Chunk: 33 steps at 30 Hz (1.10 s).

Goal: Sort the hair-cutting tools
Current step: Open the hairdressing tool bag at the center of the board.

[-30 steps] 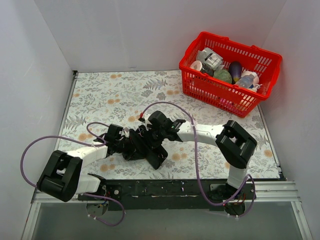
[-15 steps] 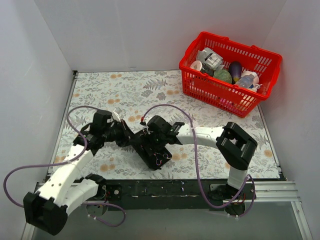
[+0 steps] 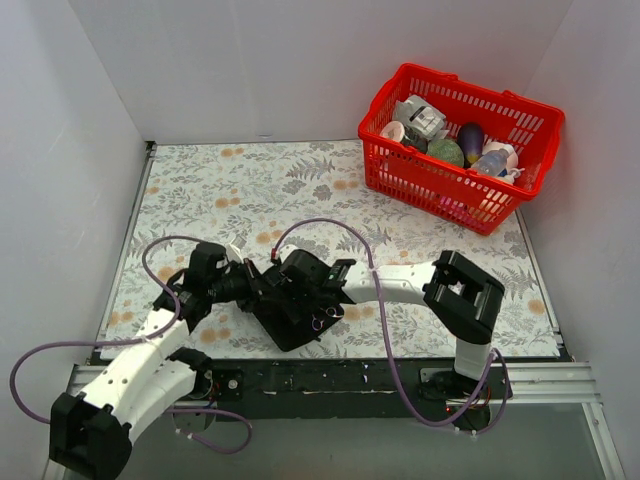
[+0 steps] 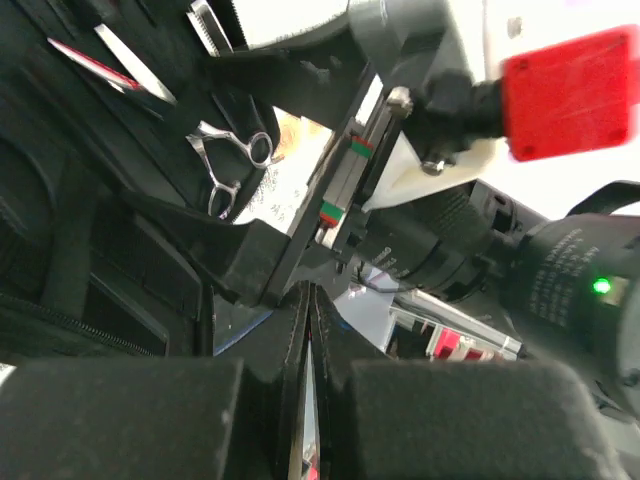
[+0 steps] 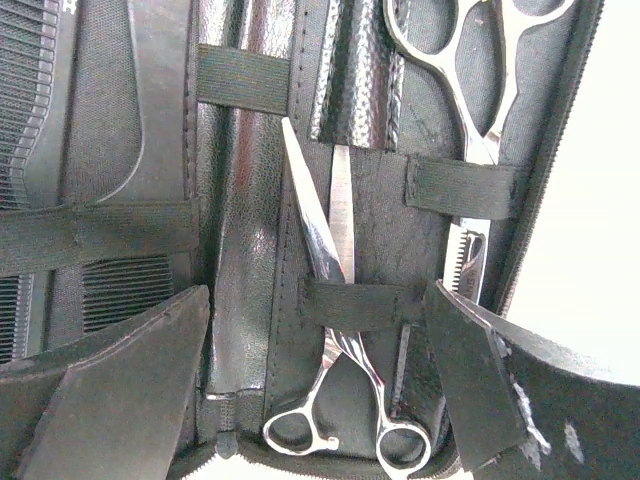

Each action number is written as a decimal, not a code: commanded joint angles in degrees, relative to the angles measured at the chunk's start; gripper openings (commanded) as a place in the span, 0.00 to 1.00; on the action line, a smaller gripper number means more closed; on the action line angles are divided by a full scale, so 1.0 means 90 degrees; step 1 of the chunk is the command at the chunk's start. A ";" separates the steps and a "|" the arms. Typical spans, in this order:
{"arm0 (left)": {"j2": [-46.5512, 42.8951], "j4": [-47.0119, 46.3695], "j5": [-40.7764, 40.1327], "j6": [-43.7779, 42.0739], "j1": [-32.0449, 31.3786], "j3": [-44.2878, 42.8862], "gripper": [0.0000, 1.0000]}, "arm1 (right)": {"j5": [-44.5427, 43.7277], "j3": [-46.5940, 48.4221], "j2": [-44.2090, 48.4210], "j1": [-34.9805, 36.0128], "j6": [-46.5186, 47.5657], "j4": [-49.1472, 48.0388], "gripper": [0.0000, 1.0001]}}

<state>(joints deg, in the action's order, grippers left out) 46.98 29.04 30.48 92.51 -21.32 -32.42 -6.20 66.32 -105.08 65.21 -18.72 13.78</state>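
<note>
Step in hand: stowing tools in the open black case [image 5: 240,250]. By my reading a pair has just been seated and the right arm is free of it.
Right gripper [image 5: 315,300]: spread wide and holding nothing, with one pad on each side of the middle scissors [image 5: 342,220].
Left gripper [image 4: 305,400]: clenched shut at the case's left edge. It is not pinching the edge.
Middle scissors: under an elastic strap in the case. The long axis runs up and down the right wrist view, with the blades slightly parted and pointing up and the ring handles at the bottom.
Second scissors [image 5: 483,120]: in the slot just to the right and turned the other way, rings at the top and the toothed blade pointing down.
Comb [image 5: 25,90]: strapped along the left side of the case, parallel to the scissors.
Case position: on the table between the two arms, near the front edge [image 3: 290,325].
Next move, as a judgement: close the right gripper. Then check for any tool outside the case, because the arms hide part of it here.
</note>
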 commanded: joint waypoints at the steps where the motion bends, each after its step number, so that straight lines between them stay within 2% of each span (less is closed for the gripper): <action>1: -0.0123 -0.0911 -0.0281 0.0248 -0.0014 0.0984 0.00 | -0.0549 -0.0319 -0.0395 0.0292 -0.0263 0.0773 0.98; 6: 0.0043 -0.0971 -0.0749 0.0093 -0.0024 0.1278 0.00 | -0.1010 -0.0037 -0.0600 0.0450 -0.0351 0.1134 0.98; 10: 0.0180 -0.1010 -0.0721 0.0102 -0.0024 0.1386 0.00 | -0.1527 0.0237 -0.0288 0.0469 -0.0255 0.1437 0.98; 14: 0.0083 -0.0873 -0.0896 0.0131 -0.0024 0.1240 0.00 | -0.1762 0.0404 0.0500 0.0469 -0.0195 0.2178 0.98; 20: 0.0102 -0.0882 -0.0897 0.0170 -0.0024 0.1161 0.00 | -0.1763 -0.0211 0.1703 0.0479 -0.0273 0.2647 0.98; 26: 0.0278 -0.1107 -0.0818 0.0190 -0.0024 0.1288 0.00 | -0.1675 -0.0962 0.2037 0.0469 -0.0166 0.2112 0.98; 33: 0.0346 -0.1195 -0.0740 0.0161 -0.0024 0.1317 0.00 | -0.1314 -0.1090 0.1442 0.0353 0.0468 0.1009 0.98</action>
<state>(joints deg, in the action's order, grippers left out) 50.26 19.20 24.53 94.87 -21.58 -21.04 -20.16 56.42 -89.58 69.21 -18.28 29.82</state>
